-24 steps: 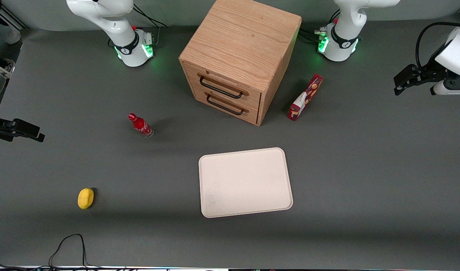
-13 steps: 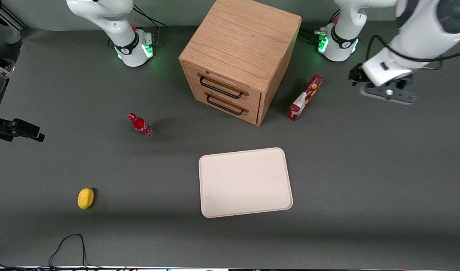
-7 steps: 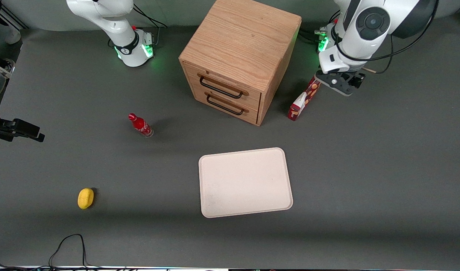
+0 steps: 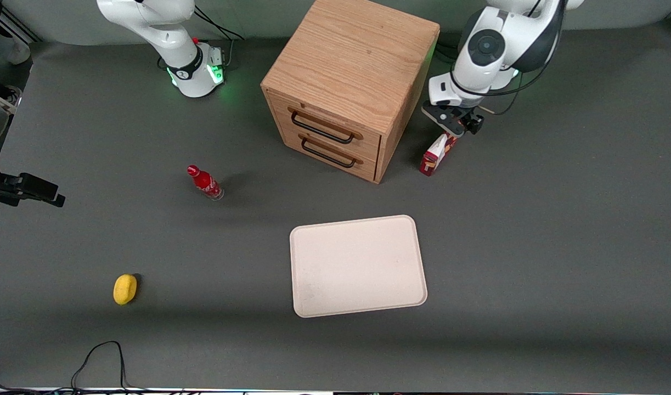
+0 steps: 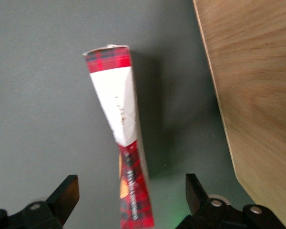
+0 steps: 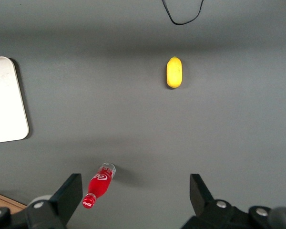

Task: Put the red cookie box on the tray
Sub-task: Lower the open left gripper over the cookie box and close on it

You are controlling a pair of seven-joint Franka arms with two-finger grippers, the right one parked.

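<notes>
The red cookie box stands on a long narrow edge on the grey table, close beside the wooden cabinet on the working arm's side. Its white patch and red tartan end show in the left wrist view. My gripper hovers above the box's end that is farther from the front camera and covers that end. It is open, with one finger on each side of the box and a clear gap to both. The cream-white tray lies flat, nearer to the front camera than the box.
The cabinet's side wall is close beside the box. A small red bottle and a yellow lemon-like object sit toward the parked arm's end. A black cable loops near the table's front edge.
The left arm has swung in from the working arm's end of the table to above the cookie box. The box, tray and other things have not moved.
</notes>
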